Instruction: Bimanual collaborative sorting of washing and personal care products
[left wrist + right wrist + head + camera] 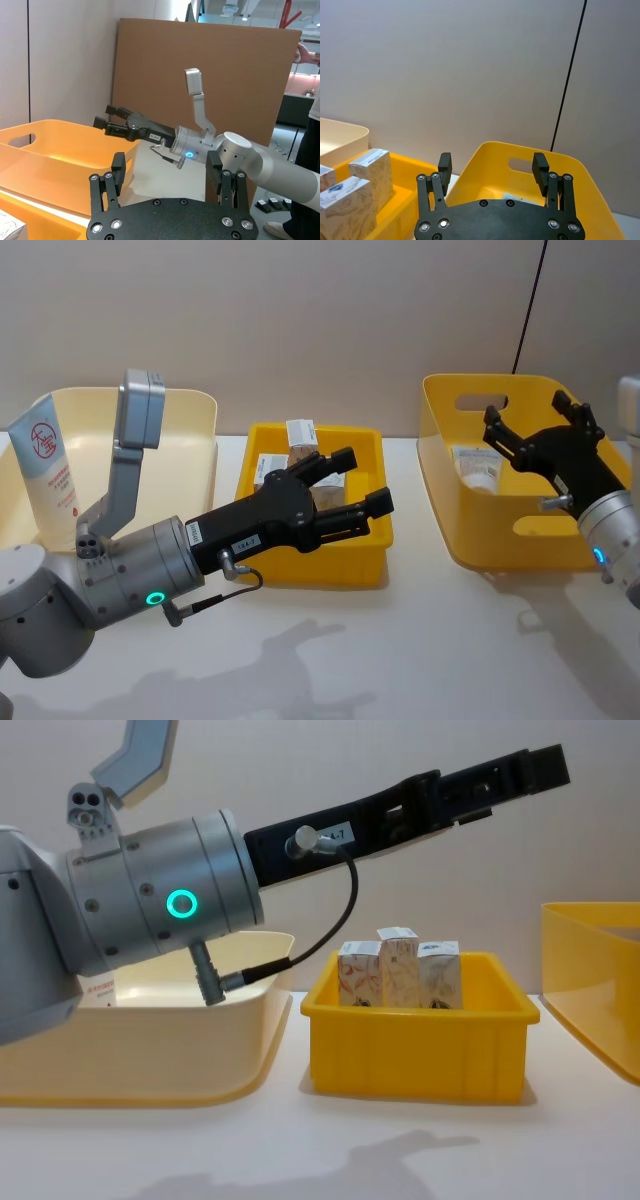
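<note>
Head view: L gripper (362,481) (over cartons (300,433))

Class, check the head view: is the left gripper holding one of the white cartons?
No. The left gripper is open and empty above the white cartons in the small yellow bin.

The desk (450,640) is overlooked from the head and viewed level from the chest; the small yellow bin (330,566) is shared.

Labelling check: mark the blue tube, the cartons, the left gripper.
blue tube (48,465), head view, printed body.
cartons (400,975), chest view, middle carton's front.
left gripper (362,480), head view, between open fingers.
</note>
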Action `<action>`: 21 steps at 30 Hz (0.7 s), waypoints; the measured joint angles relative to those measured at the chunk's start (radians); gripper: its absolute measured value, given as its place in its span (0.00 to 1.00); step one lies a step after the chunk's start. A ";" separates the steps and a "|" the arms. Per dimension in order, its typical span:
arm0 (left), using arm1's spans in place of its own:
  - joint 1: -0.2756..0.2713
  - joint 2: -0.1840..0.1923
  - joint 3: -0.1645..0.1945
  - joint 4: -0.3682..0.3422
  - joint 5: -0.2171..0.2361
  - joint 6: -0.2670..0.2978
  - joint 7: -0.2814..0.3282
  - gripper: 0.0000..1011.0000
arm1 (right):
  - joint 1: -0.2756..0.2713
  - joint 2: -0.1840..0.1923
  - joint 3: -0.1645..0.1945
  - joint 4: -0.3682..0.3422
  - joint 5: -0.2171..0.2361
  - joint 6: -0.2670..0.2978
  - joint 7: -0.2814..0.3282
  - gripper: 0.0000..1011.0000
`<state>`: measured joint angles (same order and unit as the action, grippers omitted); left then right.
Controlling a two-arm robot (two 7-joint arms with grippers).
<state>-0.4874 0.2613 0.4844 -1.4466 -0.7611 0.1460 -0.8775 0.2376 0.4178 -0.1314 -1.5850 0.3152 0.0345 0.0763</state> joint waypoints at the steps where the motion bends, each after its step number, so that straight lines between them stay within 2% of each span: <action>1: 0.000 0.000 0.000 0.000 0.000 0.000 0.000 0.99 | -0.005 0.000 0.003 -0.006 0.002 -0.008 0.004 0.99; 11: 0.002 0.001 0.000 -0.001 0.004 -0.001 0.008 0.99 | -0.024 -0.002 0.002 -0.022 0.004 -0.017 0.007 0.99; 15: 0.014 0.006 -0.001 -0.010 0.031 -0.006 0.050 0.99 | -0.049 -0.011 -0.009 -0.040 0.002 -0.016 0.007 0.99; 21: 0.033 0.016 -0.004 -0.024 0.074 -0.017 0.116 0.99 | -0.118 -0.034 -0.038 -0.088 -0.008 -0.010 0.002 0.99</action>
<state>-0.4540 0.2769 0.4808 -1.4702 -0.6870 0.1293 -0.7619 0.1201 0.3835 -0.1691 -1.6730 0.3067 0.0240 0.0787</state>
